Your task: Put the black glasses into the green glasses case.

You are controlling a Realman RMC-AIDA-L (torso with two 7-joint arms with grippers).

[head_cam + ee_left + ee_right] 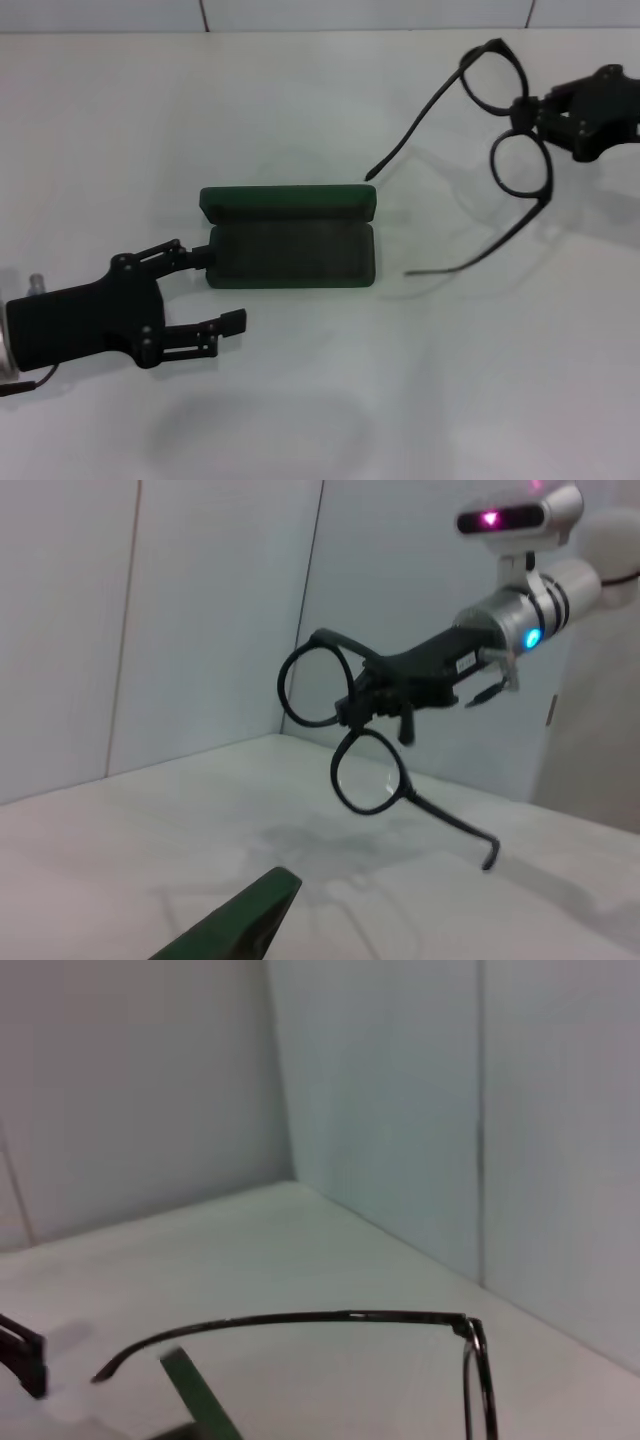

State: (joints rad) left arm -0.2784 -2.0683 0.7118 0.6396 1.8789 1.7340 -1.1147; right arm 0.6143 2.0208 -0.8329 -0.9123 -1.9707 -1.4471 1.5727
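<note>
The green glasses case point(290, 240) lies open in the middle of the white table, lid folded back, dark lining up. My right gripper point(530, 118) holds the black glasses point(521, 165) by the bridge in the air to the right of the case, shut on them. Both temple arms are unfolded and point toward the case. The left wrist view shows the glasses point(367, 772) hanging from the right gripper point(358, 706) above the table, and a corner of the case point(245, 918). One temple arm point(300, 1321) crosses the right wrist view. My left gripper point(222, 288) is open at the case's left end.
The white table point(420, 400) runs to pale walls at the back. Nothing else stands on it. My right wrist camera and right forearm point(530, 620) show far off in the left wrist view.
</note>
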